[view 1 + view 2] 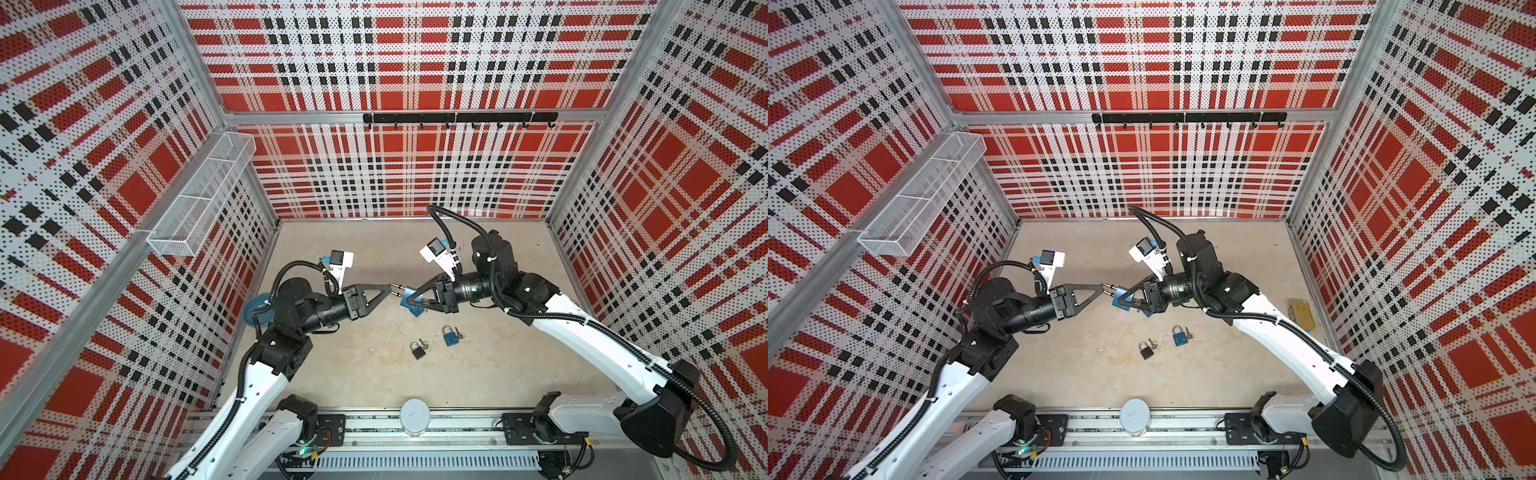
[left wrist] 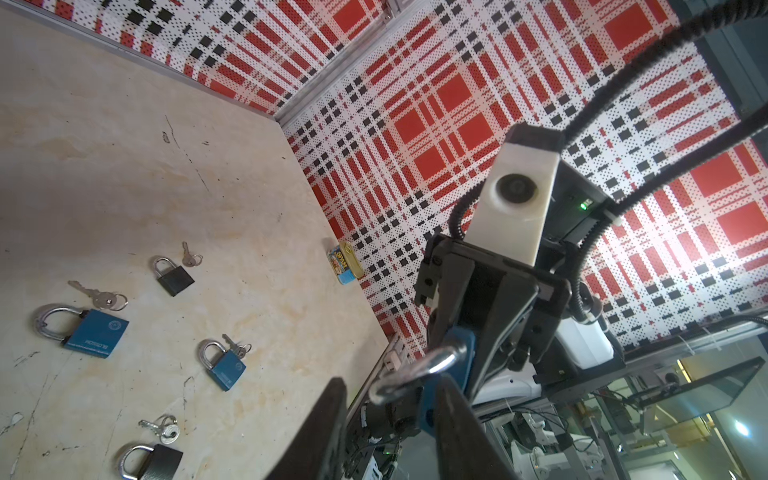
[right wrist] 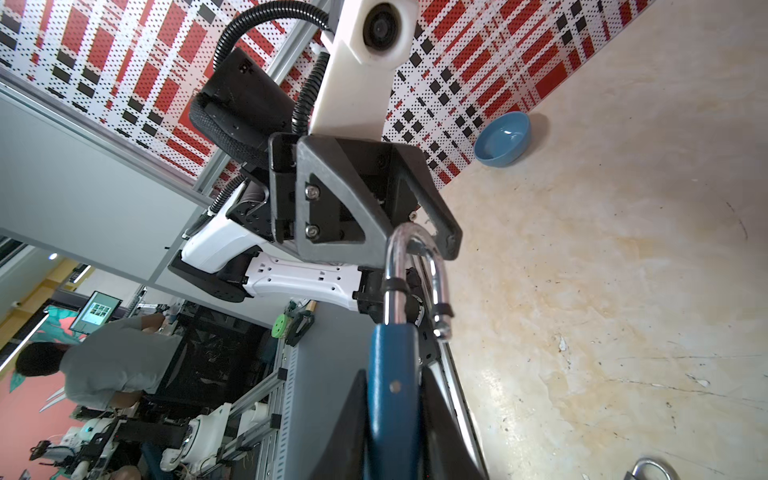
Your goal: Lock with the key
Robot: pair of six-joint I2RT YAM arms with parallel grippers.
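Our two arms reach inward, forearms raised and wrists roughly level, so the grippers meet tip to tip. Our right gripper (image 1: 409, 300) is clamped on the padlock (image 3: 390, 365). Our left gripper (image 1: 392, 288) has its jaws partly apart at the shackle (image 3: 394, 266), grip unclear.

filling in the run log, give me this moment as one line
right gripper: holding blue padlock | shackle: open | left gripper: at shackle, grip unclear
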